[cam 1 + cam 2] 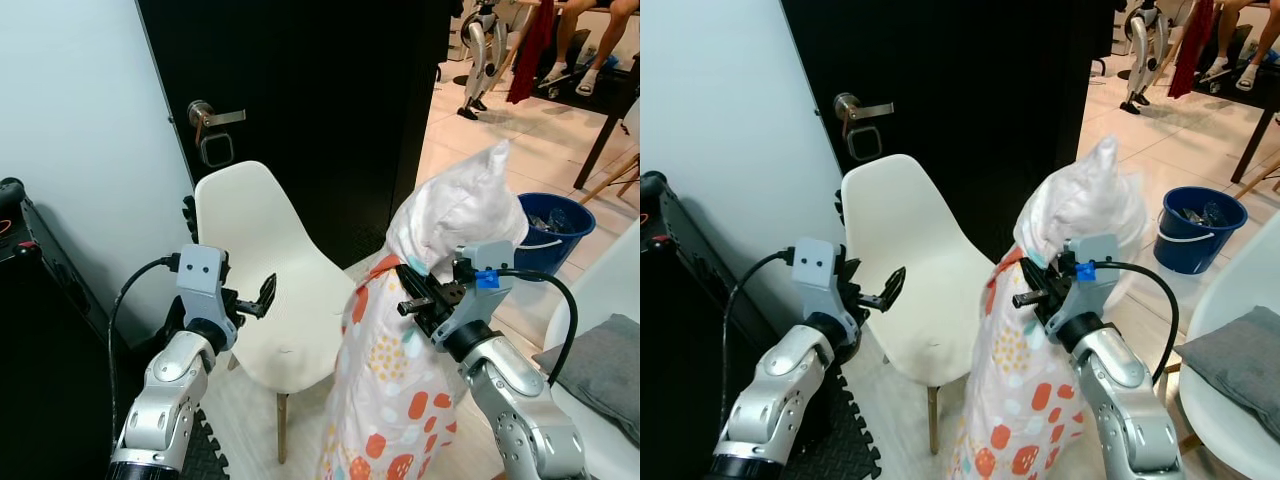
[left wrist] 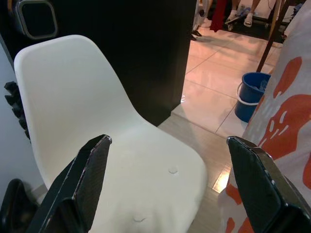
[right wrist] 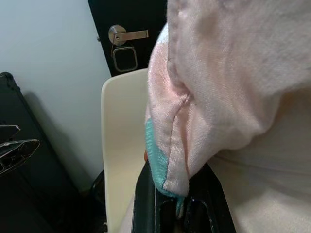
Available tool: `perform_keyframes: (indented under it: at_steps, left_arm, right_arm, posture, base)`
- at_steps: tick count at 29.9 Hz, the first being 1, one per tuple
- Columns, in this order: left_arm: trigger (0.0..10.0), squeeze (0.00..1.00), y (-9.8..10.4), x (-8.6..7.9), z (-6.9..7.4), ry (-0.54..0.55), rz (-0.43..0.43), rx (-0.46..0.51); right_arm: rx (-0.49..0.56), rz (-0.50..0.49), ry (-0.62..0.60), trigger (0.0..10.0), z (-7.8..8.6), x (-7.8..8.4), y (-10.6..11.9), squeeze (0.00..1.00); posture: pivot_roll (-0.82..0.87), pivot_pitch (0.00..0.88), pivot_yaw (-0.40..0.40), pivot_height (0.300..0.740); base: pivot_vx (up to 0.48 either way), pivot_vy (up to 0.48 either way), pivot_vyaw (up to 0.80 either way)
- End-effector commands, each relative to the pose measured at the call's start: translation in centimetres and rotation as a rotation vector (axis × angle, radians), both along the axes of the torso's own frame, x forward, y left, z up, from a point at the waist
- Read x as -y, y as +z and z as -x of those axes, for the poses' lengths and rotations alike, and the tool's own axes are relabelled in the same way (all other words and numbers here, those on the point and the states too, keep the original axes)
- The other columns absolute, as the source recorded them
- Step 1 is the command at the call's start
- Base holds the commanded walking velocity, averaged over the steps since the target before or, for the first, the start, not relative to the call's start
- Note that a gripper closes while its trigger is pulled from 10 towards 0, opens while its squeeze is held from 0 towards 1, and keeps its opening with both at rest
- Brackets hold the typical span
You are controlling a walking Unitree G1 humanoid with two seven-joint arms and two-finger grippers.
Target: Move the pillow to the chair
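The pillow hung upright right of centre in the left eye view, a tall soft bundle running from a pinched white peak near the upper right down past the bottom edge. Its upper part was plain white and crumpled; below that the cover was pale with orange-red, yellow and teal blotches, and a strip of teal edging showed where the fabric folded. The right claw was clamped on that folded edge at the pillow's left side, its black fingers closed tight with cloth pinched between them; in the right wrist view the pinkish-white fabric and teal hem dropped straight into the fingers.

The white chair, a moulded shell on wooden legs, stood at the centre of the frame just left of the pillow, its back toward a black door with a silver lever handle. The pillow's lower left side was close beside the seat's front edge; whether they touched could not be told. The left claw hovered at the left edge of the seat, fingers spread wide and holding nothing; the left wrist view looked between its two fingers onto the bare seat.

A blue bucket sat on the tiled floor at the right, and a grey cushion lay on another white chair at the lower right.
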State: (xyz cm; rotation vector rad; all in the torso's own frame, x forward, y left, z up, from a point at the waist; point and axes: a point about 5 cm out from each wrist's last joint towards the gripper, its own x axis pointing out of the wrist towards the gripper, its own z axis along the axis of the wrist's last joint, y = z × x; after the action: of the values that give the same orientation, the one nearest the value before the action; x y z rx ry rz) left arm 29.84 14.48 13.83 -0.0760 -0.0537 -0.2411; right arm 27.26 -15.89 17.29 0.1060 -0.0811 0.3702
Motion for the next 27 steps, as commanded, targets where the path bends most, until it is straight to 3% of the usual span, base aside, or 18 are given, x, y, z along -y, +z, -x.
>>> perform_keyframes:
  at_steps: [1,4,7,8,16,22,27]
  left_arm:
    - [10.0,0.00,0.1,-0.5,-0.1,0.020,0.007,0.007]
    - [10.0,0.00,3.3,-1.0,-0.7,0.045,-0.030,0.122]
    - [10.0,0.00,4.4,-1.1,-1.0,0.051,-0.033,0.157]
    - [10.0,0.00,6.3,-1.4,-1.3,0.066,-0.030,0.216]
    - [10.0,0.00,7.8,-1.5,-1.5,0.069,-0.027,0.261]
    - [10.0,0.00,7.4,-0.8,-1.4,0.055,-0.026,0.247]
    - [10.0,0.00,7.3,-0.5,-1.3,0.050,-0.022,0.237]
  right_arm:
    - [0.087,-0.030,0.059,10.0,0.2,-1.0,2.0,0.00]
    - [0.088,-0.247,0.320,10.0,1.7,-3.0,4.2,0.00]
    - [0.102,-0.298,0.392,10.0,2.2,-3.5,5.1,0.00]
    - [0.149,-0.381,0.431,10.0,2.3,-3.9,6.8,0.00]
    - [0.187,-0.445,0.442,10.0,1.8,-3.9,8.1,0.00]
    - [0.134,-0.382,0.352,10.0,0.1,-3.7,8.0,0.00]
    - [0.091,-0.355,0.345,10.0,-0.1,-4.0,7.6,0.00]
  posture:
    - [-0.10,0.000,0.033,0.730]
    - [-0.10,0.005,0.033,0.730]
    - [-0.10,0.006,0.033,0.730]
    - [-0.10,0.004,0.035,0.730]
    - [-0.09,0.003,0.036,0.730]
    - [-0.10,0.005,0.039,0.730]
    - [-0.09,0.007,0.038,0.730]
  base:
    - [0.311,0.000,0.00]
    - [0.329,0.000,0.00]
    - [0.344,0.000,0.00]
    - [0.356,0.000,0.00]
    - [0.354,0.000,0.00]
    - [0.358,0.000,0.00]
    - [0.360,0.000,0.00]
